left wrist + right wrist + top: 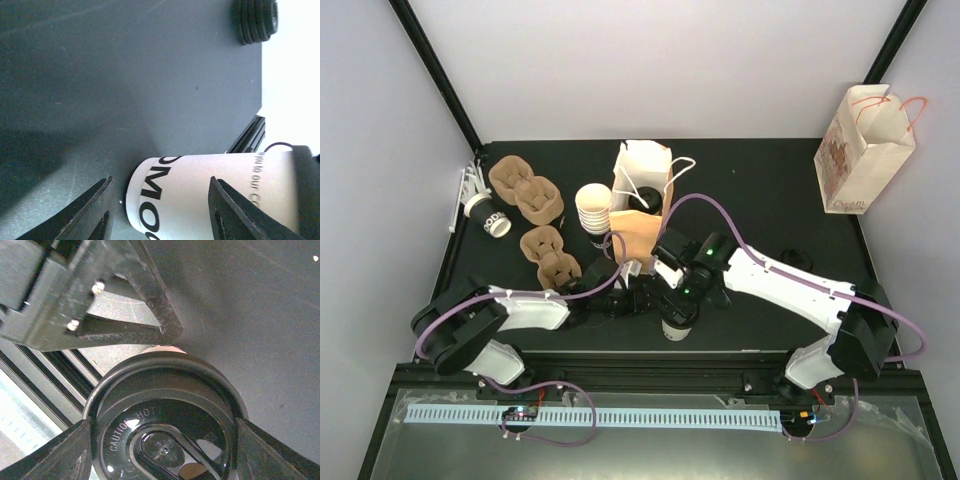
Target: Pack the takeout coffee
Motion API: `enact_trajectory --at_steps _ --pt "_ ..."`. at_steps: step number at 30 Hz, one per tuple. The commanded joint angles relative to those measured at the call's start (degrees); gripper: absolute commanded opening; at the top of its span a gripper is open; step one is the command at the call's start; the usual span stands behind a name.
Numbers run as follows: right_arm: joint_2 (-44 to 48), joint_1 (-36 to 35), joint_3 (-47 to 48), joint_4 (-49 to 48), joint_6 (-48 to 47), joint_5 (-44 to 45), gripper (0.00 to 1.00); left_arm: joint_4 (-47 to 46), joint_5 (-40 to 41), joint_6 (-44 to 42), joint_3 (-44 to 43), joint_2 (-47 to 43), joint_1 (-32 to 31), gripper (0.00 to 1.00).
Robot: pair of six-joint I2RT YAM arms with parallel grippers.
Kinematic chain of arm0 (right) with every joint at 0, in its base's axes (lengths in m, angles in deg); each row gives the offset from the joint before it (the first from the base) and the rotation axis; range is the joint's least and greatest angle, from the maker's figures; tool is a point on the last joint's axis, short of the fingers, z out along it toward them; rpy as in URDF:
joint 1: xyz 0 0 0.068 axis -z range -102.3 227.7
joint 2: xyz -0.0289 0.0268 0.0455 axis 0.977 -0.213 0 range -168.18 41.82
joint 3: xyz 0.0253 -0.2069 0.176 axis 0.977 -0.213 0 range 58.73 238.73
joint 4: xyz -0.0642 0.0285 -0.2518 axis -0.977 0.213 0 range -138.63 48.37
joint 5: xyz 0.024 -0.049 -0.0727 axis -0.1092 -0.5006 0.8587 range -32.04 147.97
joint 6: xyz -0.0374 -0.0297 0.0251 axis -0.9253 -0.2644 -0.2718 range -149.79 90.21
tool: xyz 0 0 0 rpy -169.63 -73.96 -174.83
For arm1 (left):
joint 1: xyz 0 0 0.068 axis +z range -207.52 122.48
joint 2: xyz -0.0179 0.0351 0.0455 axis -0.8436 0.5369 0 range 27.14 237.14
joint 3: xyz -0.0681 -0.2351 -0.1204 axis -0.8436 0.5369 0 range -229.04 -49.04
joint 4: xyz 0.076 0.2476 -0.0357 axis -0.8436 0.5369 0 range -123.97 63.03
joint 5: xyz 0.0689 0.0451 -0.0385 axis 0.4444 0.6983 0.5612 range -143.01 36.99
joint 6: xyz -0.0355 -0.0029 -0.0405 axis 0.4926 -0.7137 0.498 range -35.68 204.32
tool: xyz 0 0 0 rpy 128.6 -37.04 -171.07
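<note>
One takeout coffee cup (pixel 677 327), white with black lettering and a black lid, stands near the table's front edge. My right gripper (pixel 672 300) comes down on it from above. In the right wrist view its fingers (pixel 260 455) press both sides of the lid (pixel 165 385), which reads CAUTION HOT. My left gripper (pixel 645 300) is beside the same cup (pixel 200 195). Its jaws (pixel 161 181) are open: one finger (pixel 90 210) stands clear past the cup's base and the other crosses in front of its wall. A second lidded cup (pixel 488 213) lies on its side at the far left.
Two brown pulp carriers (pixel 525 190) (pixel 550 255) lie left of centre. A stack of white cups (pixel 592 208) stands beside a white handled bag (pixel 645 170). A stack of black lids (pixel 257 20) lies to the right. A printed paper bag (pixel 865 150) stands at the far right.
</note>
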Motion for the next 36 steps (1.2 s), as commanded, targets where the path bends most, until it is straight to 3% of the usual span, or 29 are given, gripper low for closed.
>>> enact_trajectory --at_steps 1,19,30,36 --pt "2.15 -1.20 -1.93 -0.92 3.41 2.28 0.69 4.12 3.59 -1.39 -0.23 -5.20 -0.39 0.54" --pt "4.93 -5.37 -4.51 -3.69 7.80 7.59 0.69 25.29 10.90 -3.03 3.68 -31.51 -0.02 0.58" --pt "5.39 -5.83 -5.46 -5.37 8.12 8.57 0.69 23.88 5.82 -1.64 5.70 -39.09 -0.11 0.62" --pt "5.93 -5.84 -5.49 -6.10 7.89 8.99 0.69 13.64 0.99 4.16 7.80 -37.55 -0.43 0.60"
